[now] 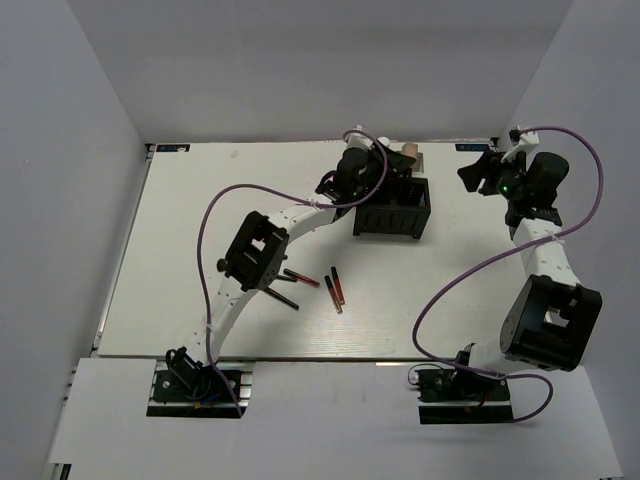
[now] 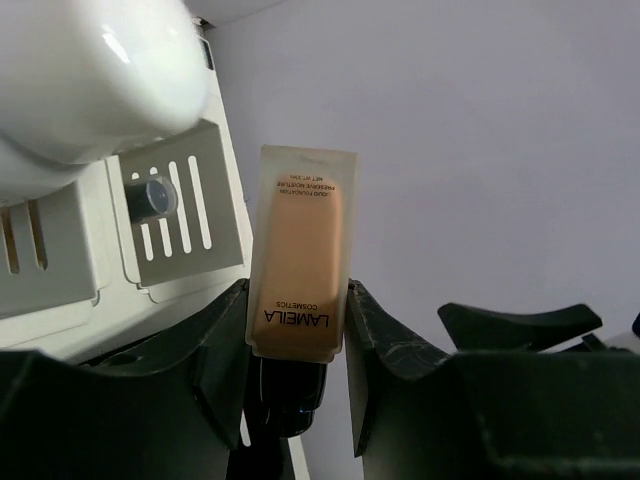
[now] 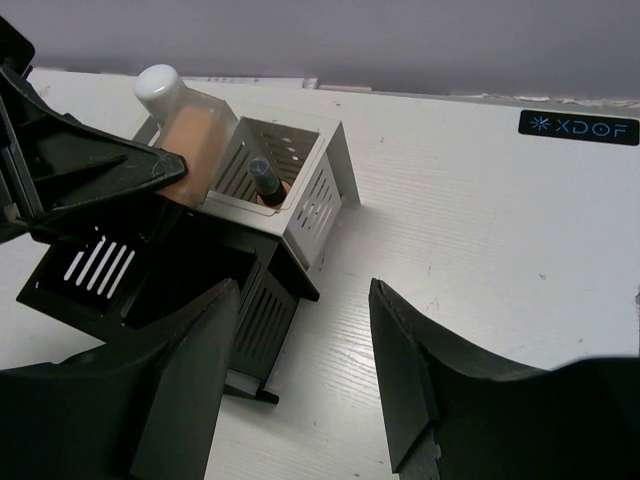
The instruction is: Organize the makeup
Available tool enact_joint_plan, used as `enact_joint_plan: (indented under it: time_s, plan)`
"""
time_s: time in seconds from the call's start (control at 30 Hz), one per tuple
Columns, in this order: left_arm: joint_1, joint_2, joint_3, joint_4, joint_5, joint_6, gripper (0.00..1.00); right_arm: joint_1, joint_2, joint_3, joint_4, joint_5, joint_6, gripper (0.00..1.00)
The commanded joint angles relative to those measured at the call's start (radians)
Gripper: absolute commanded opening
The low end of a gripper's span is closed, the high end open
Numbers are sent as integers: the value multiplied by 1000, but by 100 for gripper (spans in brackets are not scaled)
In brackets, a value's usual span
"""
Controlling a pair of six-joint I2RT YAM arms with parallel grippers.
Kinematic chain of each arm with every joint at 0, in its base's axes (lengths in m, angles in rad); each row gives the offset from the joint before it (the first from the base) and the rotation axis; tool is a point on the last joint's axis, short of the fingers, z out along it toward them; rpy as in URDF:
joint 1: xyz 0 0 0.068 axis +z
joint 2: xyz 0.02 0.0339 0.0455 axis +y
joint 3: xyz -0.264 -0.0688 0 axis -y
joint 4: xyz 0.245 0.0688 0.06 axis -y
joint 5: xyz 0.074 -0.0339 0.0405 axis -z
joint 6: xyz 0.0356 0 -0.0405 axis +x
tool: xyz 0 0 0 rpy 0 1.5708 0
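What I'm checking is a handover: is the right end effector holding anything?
No, the right end effector stands open, with only bare table between its fingers.

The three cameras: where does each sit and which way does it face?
Top external: above and behind, facing down on the table; left arm and right arm show.
Left wrist: along its fingers, toward the wall, at the tan bottle they grip.
Right wrist: down past its open fingers at the black box.
Both wrist views share the tan bottle and the white box.
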Motion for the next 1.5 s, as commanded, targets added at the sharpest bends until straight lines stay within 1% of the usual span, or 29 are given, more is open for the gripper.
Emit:
enact_joint_plan:
  time_s: [0.0, 0.17, 0.2, 0.23, 0.47, 0.6, 0.9, 1.43, 1.47]
  plan:
    - [-8, -27, 57, 37, -28, -64, 3, -7, -37, -16, 55, -21, 17, 60]
    - [-8, -15, 58, 31, -52, -98, 8, -6, -43, -26, 58, -29, 21, 60]
    - [-8, -15, 61, 29, -56, -105, 10, -7, -43, -25, 60, -29, 23, 60]
    - [-8, -10, 61, 29, -60, -113, 14, -7, -43, -28, 60, -30, 23, 60]
    - [-8, -4, 66, 3, -72, -180, 25, -6, -48, -37, 72, -35, 35, 60]
    - [-8, -6, 72, -46, -72, -207, 27, -6, -52, -39, 80, -35, 37, 60]
    - [-17, -16, 86, -122, -74, -282, 26, -9, -59, -59, 107, -40, 50, 60]
    - [-26, -9, 106, -181, -106, -418, 31, -6, -74, -69, 114, -44, 52, 60]
    - [-26, -7, 107, -188, -140, -427, 31, -6, -74, -69, 115, -44, 53, 60]
